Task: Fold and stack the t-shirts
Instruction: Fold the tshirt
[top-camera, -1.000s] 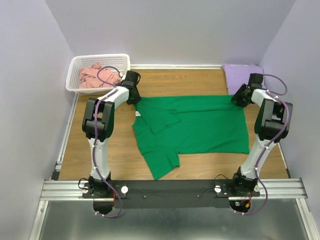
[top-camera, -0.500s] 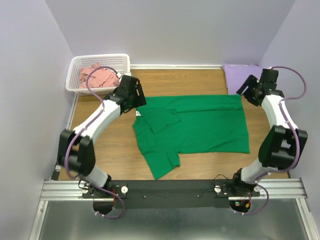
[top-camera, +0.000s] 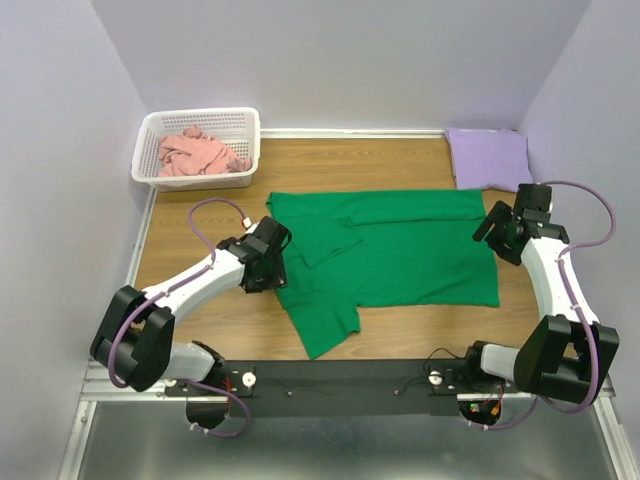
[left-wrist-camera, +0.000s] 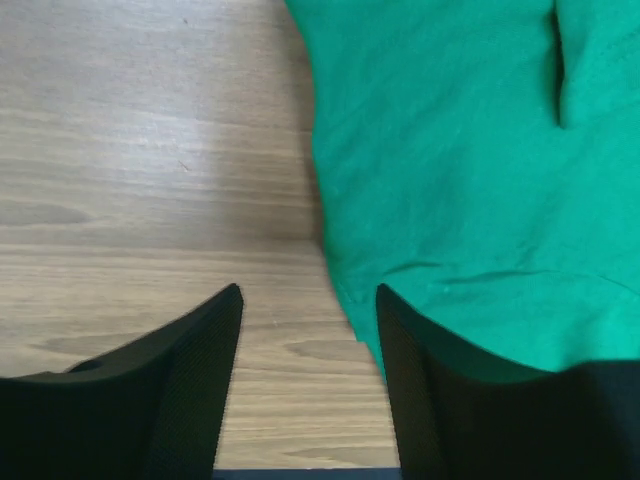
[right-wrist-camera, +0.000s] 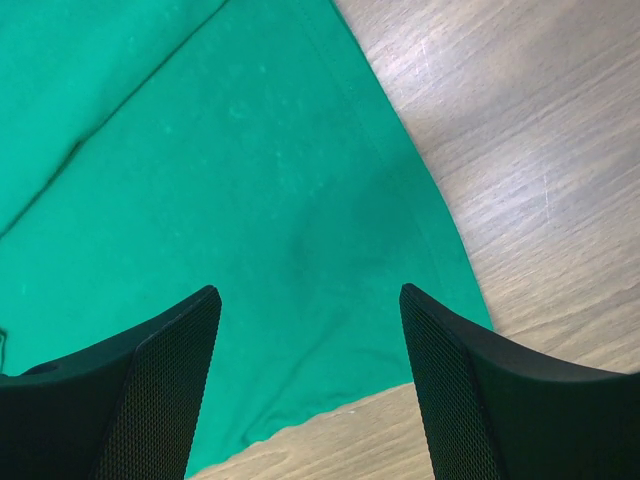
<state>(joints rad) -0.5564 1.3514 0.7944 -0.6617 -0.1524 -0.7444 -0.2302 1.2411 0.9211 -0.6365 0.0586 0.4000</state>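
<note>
Both arms are now reaching nearer the bottom of the frame than a second ago. The left gripper (top-camera: 268, 250) is hovering at the left edge of the green t-shirt (top-camera: 400, 245), and the right gripper (top-camera: 497, 228) is hanging over its right hem. Each pincer is standing spread and pinching nothing. The green shirt is lying mid-frame on the table (top-camera: 200, 220), one sleeve already turned in. The lavender t-shirt (top-camera: 488, 158) is waiting upper right and the pink t-shirt (top-camera: 190, 152) in the basket (top-camera: 200, 114) upper left. Folding the green shirt appears to be under way. Next, each pincer likely needs to be lowering onto an edge and closing.

High rear overview, both wrist views close, down onto green t-shirt (top-camera: 420, 250)
</note>
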